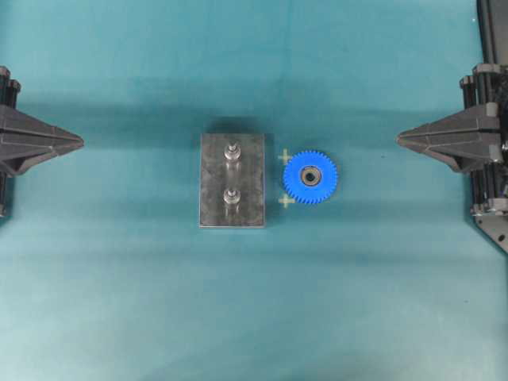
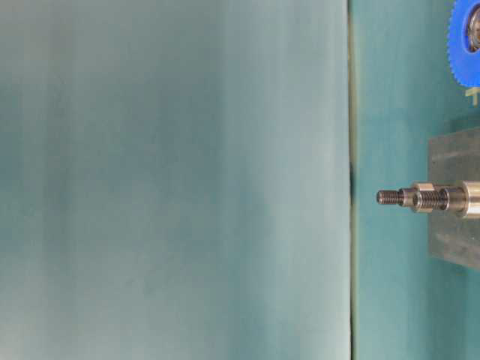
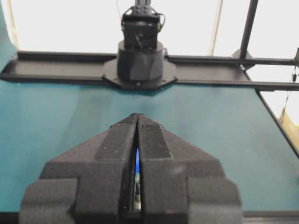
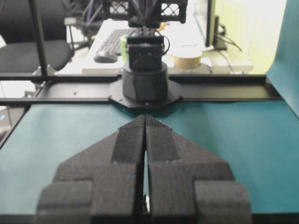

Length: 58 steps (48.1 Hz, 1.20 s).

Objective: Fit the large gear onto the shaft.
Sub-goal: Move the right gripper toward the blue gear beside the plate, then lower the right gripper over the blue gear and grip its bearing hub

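The large gear (image 1: 310, 176) is lying flat just beside the grey plate (image 1: 214, 182), off the shaft (image 1: 232, 196). The left pincer (image 1: 79, 142) and right pincer (image 1: 400, 138) are sitting closed, holding nothing. No writing is showing.

In the table-level view the gear (image 2: 465, 41) and plate (image 2: 455, 196) were cut off at the right edge. One pin (image 2: 424, 198) hid the other behind it.

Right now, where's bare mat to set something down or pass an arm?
Free: mat between left gripper and grey plate, between large gear and right gripper, and below the plate. Crowded: gear lies close beside the plate's right edge.
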{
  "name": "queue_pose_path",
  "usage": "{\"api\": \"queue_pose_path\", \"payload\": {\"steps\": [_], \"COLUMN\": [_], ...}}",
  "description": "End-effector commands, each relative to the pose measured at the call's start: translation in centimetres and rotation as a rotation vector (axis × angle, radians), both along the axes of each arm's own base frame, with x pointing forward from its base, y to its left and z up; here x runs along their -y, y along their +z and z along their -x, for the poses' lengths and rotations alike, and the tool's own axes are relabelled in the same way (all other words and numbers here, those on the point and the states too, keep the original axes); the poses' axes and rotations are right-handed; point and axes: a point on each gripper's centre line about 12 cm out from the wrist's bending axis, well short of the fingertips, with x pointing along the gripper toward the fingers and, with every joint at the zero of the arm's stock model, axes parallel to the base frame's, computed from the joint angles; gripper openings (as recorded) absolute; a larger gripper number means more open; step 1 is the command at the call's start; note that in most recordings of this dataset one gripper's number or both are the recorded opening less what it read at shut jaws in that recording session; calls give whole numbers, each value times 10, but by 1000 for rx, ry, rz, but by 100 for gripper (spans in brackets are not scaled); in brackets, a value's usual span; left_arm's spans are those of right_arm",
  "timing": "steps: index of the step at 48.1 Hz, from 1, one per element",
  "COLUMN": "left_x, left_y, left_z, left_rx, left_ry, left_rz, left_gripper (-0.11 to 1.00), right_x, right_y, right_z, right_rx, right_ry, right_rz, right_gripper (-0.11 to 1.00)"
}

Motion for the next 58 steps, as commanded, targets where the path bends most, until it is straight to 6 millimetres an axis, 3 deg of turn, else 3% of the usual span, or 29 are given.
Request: {"api": "queue_pose_path", "payload": {"steps": [1,9,30,42,53,58], "left_x": [2,5,6,6,6,6], "left_y": [-2,-11,-58,-76,-80,-81], "left_z": [-5,-16,-43,-57,-67,-67], "left_rx": [-17,-90,-528,-629,-660,-665], "left_ry": [-12,-30,-6,0,0,-1], "left_rz": [35,93,78,77,72,69], "left_gripper": [0,0,0,0,0,0], "right_x": [1,5,34,40,48,51], "right_y": [-7,-28,-55,-78,-99,-105], "right_z": [-1,-1,-9,-42,-80,-98], "right_rx": [-21,-190,-720,-944,-1114,-1148], "right_ry": [-7,-33,-179,-184,-169,-152], "right_rz": [-11,-178,-228,-244,-209,-180], "right_gripper": [1,1,1,1,1,13]}}
